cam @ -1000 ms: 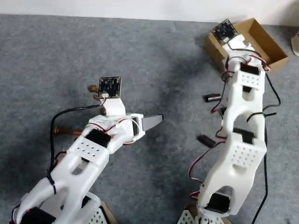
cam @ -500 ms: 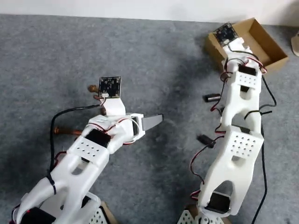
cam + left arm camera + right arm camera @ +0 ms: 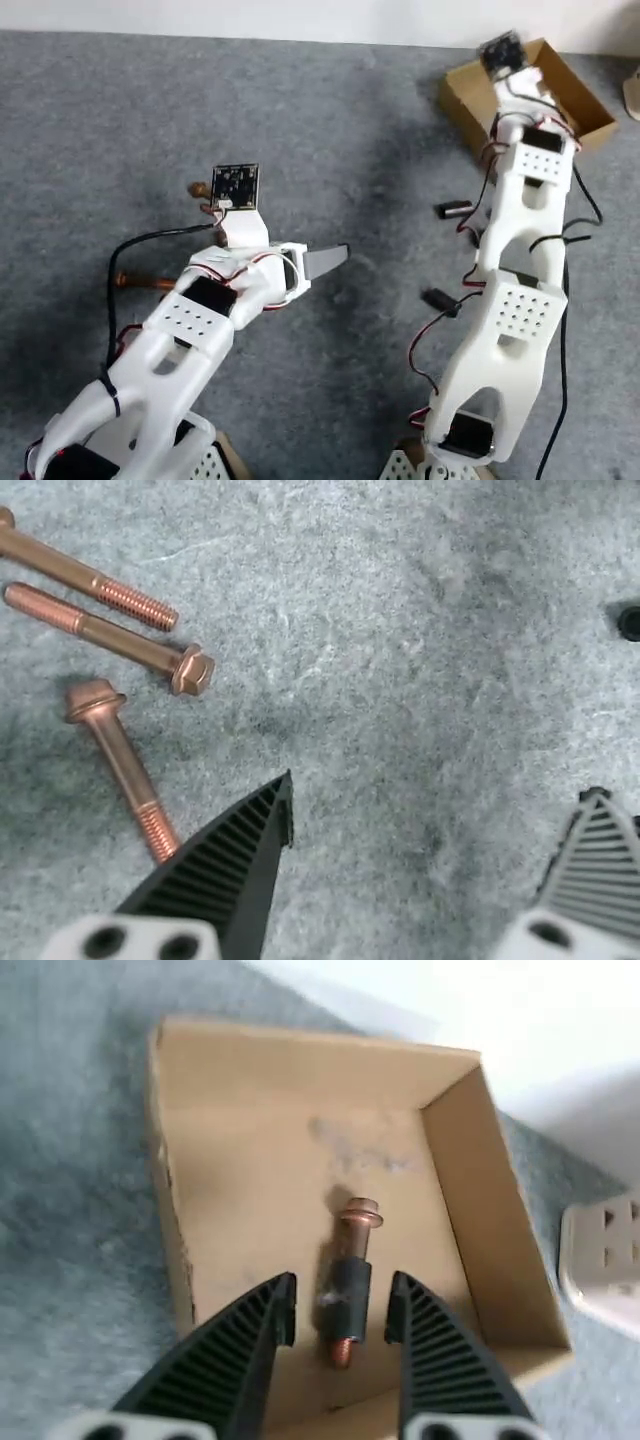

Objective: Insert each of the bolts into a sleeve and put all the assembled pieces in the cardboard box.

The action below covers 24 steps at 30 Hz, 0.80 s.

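Carpet [image 3: 70,1180]; sleeved bolt [image 3: 351,1290] in cardboard box [image 3: 300,1048], btwn right tool [image 3: 342,1285] fingers [image 3: 255,1335]

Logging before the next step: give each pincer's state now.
Left pincer: open, empty, near loose bolts.
Right pincer: open, either side of the sleeved bolt in the cardboard box.

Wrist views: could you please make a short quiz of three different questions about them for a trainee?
1. True or false: the cardboard box is empty.
2. How many bare bolts lie near the left gripper?
3. The left gripper is: A) open, B) shut on a bolt, C) shut on a sleeve.
Key: 1 false, it holds one sleeved bolt; 2 three; 3 A.
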### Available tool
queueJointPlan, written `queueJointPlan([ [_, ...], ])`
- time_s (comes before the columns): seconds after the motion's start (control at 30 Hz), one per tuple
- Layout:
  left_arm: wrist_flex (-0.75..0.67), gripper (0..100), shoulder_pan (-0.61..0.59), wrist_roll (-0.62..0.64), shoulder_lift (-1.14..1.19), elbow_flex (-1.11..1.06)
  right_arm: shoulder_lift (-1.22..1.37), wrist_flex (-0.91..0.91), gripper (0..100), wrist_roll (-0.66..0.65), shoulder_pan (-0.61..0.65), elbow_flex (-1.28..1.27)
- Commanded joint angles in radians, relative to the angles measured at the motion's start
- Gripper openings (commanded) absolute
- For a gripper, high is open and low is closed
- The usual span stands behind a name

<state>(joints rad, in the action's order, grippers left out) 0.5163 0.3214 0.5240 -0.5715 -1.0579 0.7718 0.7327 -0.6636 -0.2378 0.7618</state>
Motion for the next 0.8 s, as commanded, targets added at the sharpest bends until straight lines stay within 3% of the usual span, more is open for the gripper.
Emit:
queueJointPlan([
  [0.0, -0.015, 40, -0.005, -0.008, -0.002, 0.007, -0.022, 0.225, 8.4, 0.103, 0.015, 0.209],
  [0.2, -0.015, 40, -0.007, -0.008, -0.002, 0.007, -0.021, 0.567, 9.4, 0.144, 0.045, 0.384],
  [0.47, -0.015, 40, -0.010, -0.008, -0.002, 0.007, -0.018, 0.848, 9.6, 0.100, 0.027, 0.401],
  [0.67, -0.015, 40, -0.010, -0.008, -0.002, 0.007, -0.018, 0.952, 9.6, 0.092, -0.022, 0.400],
  [0.77, -0.015, 40, -0.010, -0.008, -0.002, 0.007, -0.016, 0.961, 9.8, 0.017, -0.062, 0.398],
])
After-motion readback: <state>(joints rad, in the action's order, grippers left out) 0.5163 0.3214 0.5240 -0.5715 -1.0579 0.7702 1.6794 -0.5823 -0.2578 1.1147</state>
